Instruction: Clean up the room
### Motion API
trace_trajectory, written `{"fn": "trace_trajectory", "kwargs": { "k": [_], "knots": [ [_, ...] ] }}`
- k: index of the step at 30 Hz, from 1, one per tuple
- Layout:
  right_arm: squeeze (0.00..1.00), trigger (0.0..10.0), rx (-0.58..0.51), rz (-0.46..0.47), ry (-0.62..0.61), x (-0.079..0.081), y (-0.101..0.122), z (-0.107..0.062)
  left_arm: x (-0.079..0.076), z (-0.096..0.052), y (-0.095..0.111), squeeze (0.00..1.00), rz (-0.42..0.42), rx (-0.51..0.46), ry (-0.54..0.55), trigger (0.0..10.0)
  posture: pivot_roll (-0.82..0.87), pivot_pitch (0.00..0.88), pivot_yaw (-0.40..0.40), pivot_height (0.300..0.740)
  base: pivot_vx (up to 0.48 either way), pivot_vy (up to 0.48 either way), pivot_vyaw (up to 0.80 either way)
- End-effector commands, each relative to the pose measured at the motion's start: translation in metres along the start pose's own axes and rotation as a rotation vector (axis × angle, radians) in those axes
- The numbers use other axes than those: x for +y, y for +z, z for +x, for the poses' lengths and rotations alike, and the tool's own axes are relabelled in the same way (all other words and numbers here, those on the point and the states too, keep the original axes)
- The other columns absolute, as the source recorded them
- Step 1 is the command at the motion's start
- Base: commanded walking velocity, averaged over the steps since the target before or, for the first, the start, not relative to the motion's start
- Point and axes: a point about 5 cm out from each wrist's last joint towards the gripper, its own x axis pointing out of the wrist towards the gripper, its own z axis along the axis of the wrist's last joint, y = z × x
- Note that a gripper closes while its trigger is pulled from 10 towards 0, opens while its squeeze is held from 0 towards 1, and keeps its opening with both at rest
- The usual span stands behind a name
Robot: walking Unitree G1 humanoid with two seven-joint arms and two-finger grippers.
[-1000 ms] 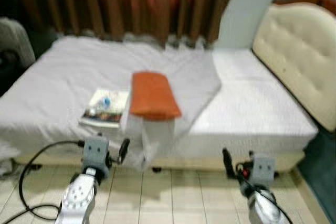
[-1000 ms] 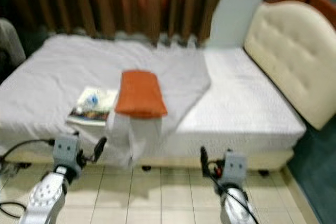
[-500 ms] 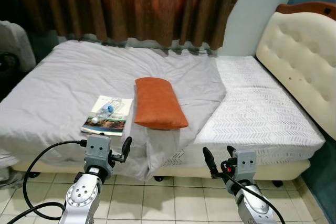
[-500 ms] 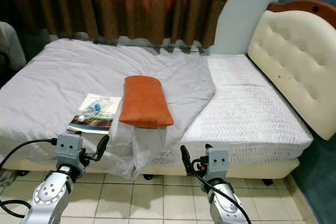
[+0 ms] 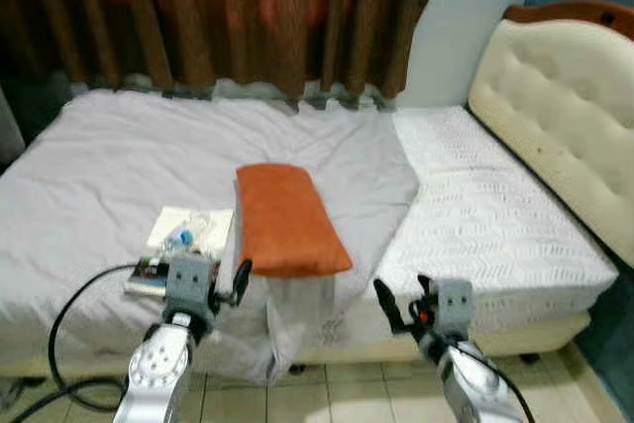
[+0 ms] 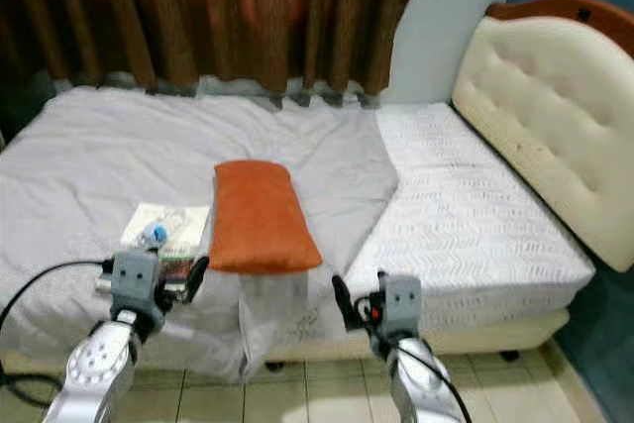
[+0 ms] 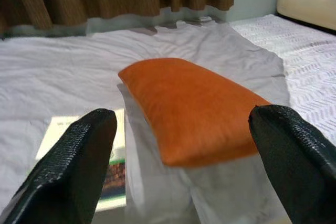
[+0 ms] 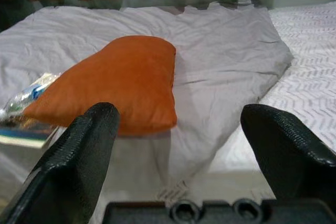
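1. Left eye view: an orange pillow (image 5: 287, 218) lies on the grey sheet (image 5: 119, 156) of the bed (image 5: 495, 225), near the bed's near edge and about mid-width. Its long axis runs near-to-far, the far end leaning slightly left. Just left of it sit a magazine (image 5: 178, 245) and a small plastic bottle (image 5: 183, 237). The left pincer (image 5: 238, 279) and right pincer (image 5: 381, 304) are raised in front of the bed's near edge, both empty.
2. Right eye view: same scene. The cream headboard (image 6: 555, 146) is on the right, brown curtains (image 6: 198, 7) at the far side. The sheet is pulled back, baring the white mattress (image 6: 475, 225) on the right.
3. Left wrist view: the two black fingers (image 7: 79, 166) are spread wide with nothing between them; the pillow sits framed in the gap, the magazine beside it.
4. Right wrist view: fingers (image 8: 79, 156) also wide apart and empty, the pillow ahead and towards the left finger.
5. Judged step: approach the pillow for pickup. To do it well, close in further, then pinch across the short width at the near end, since the long axis points away from the robot. The pillow probably belongs at the headboard end.
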Motion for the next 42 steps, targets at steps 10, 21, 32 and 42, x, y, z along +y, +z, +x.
{"fn": "trace_trajectory", "kwargs": {
  "k": [10,21,32,42],
  "knots": [
    [0.0,10.0,0.017,-0.006,-0.012,-0.008,0.0,0.002,-0.005,0.005,0.003,0.0,0.022,-0.002,-0.013,10.0,0.1,0.0,-0.072,0.74,0.48,0.0,0.31],
    [0.0,10.0,0.018,-0.008,-0.012,-0.008,-0.001,0.003,0.002,0.007,0.006,0.0,0.02,-0.007,-0.012,10.0,0.09,0.0,-0.071,0.74,0.48,0.0,0.0],
    [0.0,10.0,0.023,-0.006,-0.015,-0.007,-0.004,0.002,0.005,0.009,0.007,0.0,0.022,-0.003,-0.018,10.0,0.09,0.0,-0.064,0.74,0.48,0.0,0.0],
    [0.0,10.0,0.022,0.003,0.01,-0.003,0.0,0.008,0.003,0.009,0.007,0.0,0.008,-0.005,-0.014,10.0,0.1,0.0,-0.065,0.74,0.48,0.0,0.0]
  ]
}}
